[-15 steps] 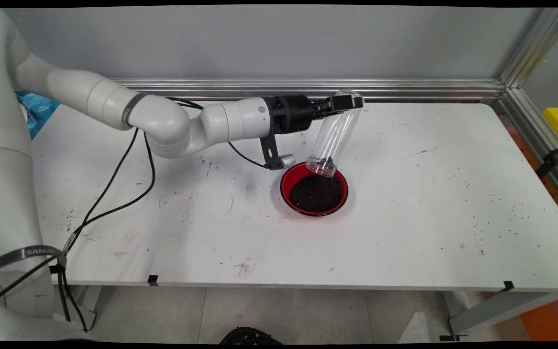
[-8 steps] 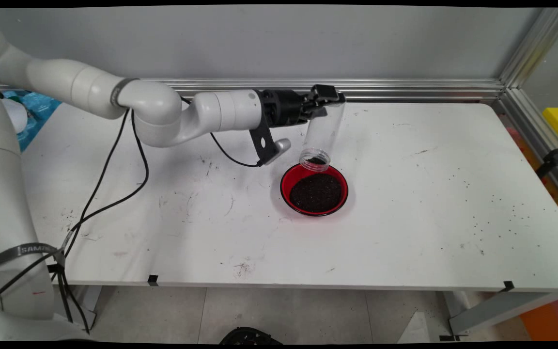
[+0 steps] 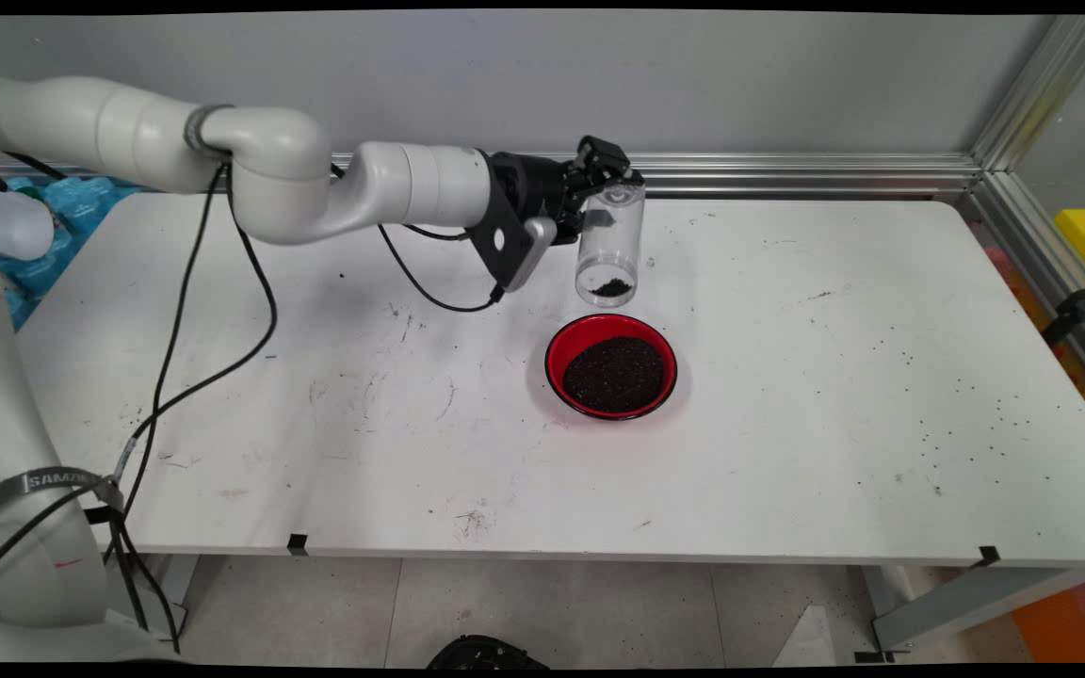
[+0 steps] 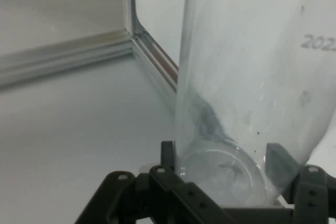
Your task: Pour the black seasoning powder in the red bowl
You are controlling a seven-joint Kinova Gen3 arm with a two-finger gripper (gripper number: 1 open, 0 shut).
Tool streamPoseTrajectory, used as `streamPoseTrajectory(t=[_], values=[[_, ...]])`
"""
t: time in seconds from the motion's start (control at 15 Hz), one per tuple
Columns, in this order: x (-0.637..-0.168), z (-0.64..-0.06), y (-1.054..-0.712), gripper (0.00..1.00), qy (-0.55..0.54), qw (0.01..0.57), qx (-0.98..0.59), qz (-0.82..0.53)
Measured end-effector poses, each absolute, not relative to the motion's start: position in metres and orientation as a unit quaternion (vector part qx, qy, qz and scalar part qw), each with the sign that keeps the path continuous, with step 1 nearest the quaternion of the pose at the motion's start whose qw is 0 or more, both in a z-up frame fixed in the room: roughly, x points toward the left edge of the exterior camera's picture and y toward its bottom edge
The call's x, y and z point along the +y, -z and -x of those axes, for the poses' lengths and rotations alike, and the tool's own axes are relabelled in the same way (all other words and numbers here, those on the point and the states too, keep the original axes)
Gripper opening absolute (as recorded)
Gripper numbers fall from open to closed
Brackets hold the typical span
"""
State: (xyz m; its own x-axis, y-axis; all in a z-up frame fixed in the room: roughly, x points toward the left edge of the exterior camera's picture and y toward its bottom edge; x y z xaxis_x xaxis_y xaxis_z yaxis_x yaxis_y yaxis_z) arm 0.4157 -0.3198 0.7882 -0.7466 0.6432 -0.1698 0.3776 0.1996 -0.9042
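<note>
My gripper (image 3: 607,181) is shut on one end of a clear plastic jar (image 3: 610,247), which hangs almost straight down above the table, just behind a red bowl (image 3: 554,356). A small clump of dark grains sits in the jar's lower end. The bowl is filled with the same dark grains (image 3: 616,375) and stands mid-table, apart from the jar. In the hand view the jar (image 4: 252,77) fills the right half, its round end clamped in the gripper (image 4: 223,167) between the two black fingers (image 4: 168,153).
An aluminium rail (image 3: 787,174) runs along the table's back edge and down the right side. Blue packaging (image 3: 81,200) and a white object (image 3: 10,226) lie at the far left. Loose grains (image 3: 957,414) are scattered on the right. Black cables (image 3: 175,358) hang from the arm.
The arm has drawn back to the left. The jar has swung from leaning with its end over the bowl to hanging nearly vertical, clear of the bowl's rim.
</note>
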Motion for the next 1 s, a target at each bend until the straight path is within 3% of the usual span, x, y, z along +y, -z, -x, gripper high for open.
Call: streamPoseTrajectory(t=[0.67, 1.0], values=[[-0.336, -0.443, -0.822, 0.0, -0.451, 0.249, -0.845, 0.142], [-0.339, -0.448, -0.848, 0.0, -0.4, 0.341, -0.85, 0.043]])
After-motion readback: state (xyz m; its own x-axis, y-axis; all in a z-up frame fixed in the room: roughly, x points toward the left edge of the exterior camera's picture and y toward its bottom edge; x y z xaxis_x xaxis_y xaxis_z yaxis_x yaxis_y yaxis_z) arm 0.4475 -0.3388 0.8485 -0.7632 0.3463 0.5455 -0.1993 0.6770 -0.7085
